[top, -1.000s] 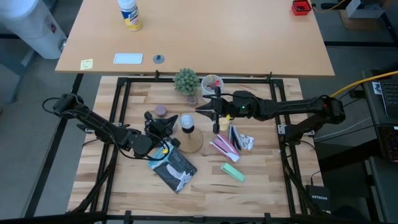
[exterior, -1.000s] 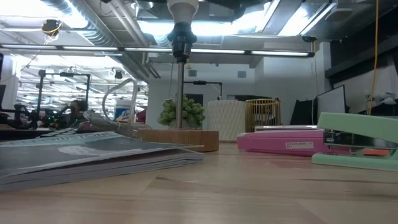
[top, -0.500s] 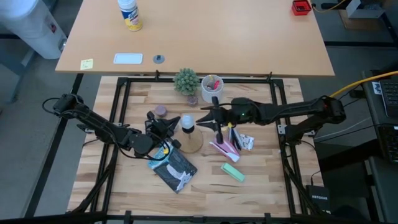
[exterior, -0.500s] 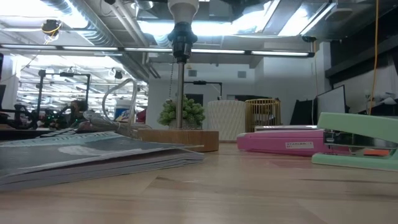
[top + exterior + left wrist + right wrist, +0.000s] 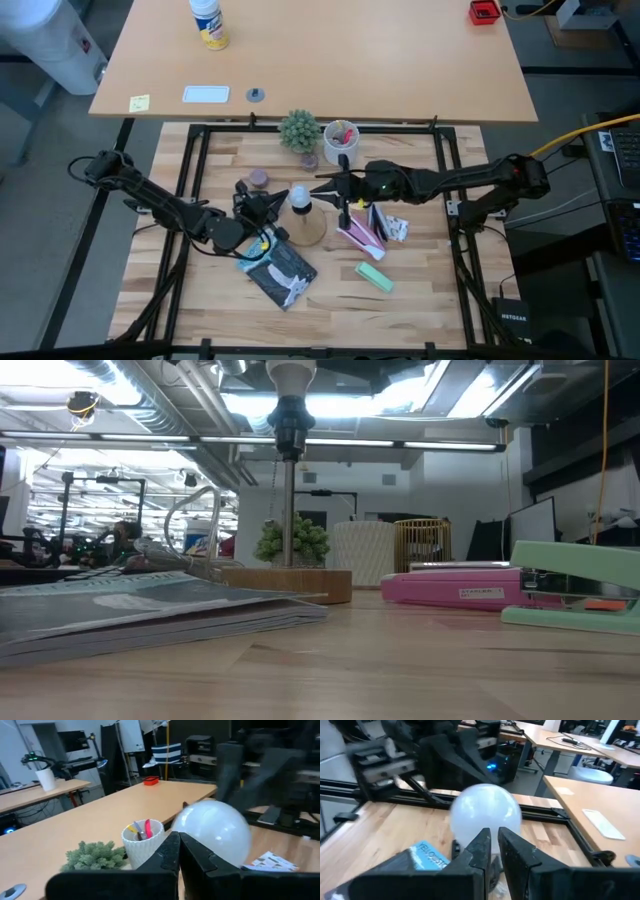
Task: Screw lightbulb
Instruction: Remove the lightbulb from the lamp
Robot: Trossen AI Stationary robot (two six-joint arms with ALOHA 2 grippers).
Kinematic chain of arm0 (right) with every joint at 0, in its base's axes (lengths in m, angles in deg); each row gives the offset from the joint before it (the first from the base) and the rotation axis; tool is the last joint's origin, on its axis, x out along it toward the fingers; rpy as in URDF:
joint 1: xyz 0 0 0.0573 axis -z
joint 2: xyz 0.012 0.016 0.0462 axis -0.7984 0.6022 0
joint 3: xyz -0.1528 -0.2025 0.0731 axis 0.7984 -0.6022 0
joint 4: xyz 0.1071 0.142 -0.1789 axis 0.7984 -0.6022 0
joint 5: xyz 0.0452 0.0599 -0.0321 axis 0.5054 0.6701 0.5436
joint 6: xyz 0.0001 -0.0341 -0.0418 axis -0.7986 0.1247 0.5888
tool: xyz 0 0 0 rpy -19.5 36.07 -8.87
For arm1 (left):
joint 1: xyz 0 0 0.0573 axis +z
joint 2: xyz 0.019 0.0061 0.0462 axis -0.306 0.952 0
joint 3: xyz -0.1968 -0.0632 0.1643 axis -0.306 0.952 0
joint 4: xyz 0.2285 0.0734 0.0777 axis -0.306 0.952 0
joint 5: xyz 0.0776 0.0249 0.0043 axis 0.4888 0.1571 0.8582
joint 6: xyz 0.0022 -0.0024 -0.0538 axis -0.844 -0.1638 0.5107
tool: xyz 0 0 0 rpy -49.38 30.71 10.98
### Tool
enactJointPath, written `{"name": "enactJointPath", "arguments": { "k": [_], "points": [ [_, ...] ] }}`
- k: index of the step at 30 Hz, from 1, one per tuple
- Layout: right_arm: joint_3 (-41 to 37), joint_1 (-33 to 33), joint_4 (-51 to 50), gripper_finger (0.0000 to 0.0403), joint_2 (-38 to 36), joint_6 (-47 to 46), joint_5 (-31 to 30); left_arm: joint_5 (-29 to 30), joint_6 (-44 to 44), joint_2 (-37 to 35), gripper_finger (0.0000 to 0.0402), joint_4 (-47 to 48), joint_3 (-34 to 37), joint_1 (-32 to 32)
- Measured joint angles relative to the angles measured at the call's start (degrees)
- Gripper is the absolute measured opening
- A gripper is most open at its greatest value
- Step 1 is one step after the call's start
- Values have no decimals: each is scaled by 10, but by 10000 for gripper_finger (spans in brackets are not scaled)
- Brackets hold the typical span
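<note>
The whitish lightbulb (image 5: pixel 298 197) sits base down in the black socket (image 5: pixel 289 428) on top of the stand's metal pole. It also shows in the low view (image 5: pixel 292 374). My left gripper (image 5: pixel 274 203) is shut just left of the bulb, which shows beyond its fingertips in the left wrist view (image 5: pixel 214 831). My right gripper (image 5: pixel 322 188) is slightly open just right of the bulb, which fills the view behind its fingertips (image 5: pixel 485 815). My left gripper's shut fingertips (image 5: pixel 175 851) stand level beside the bulb's round side, coming from the table's left; I cannot tell whether they touch it. My right gripper's slightly open fingertips (image 5: pixel 481 846) point level at the bulb's round side (image 5: pixel 470 827) from the table's right; I cannot tell whether they touch it.
A magazine (image 5: pixel 279 268) lies near the stand's front. A pink stapler (image 5: pixel 360 236) and a green stapler (image 5: pixel 375 276) lie to the right. A small plant (image 5: pixel 299 131) and a white pen cup (image 5: pixel 341 135) stand at the far side.
My right gripper has moved down a little. My left gripper, the bulb and the stand have stayed in place.
</note>
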Motion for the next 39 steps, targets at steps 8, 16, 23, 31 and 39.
{"name": "enactJointPath", "arguments": {
  "k": [8,16,23,31,39],
  "points": [
    [-1,9,13,44,3,11,-42,-29,-11,2,1,-1,0,-19],
    [-1,25,16,44,2,20,-42,-20,-12,2,1,-2,-1,-25],
    [-1,24,10,44,-32,25,-24,33,-21,2,1,-7,-1,-25],
    [-1,24,-14,44,-55,-38,91,78,-20,2,1,-6,-1,3],
    [0,19,-34,44,-33,-50,90,-5,1,2,1,-1,-1,34]
  ]
}}
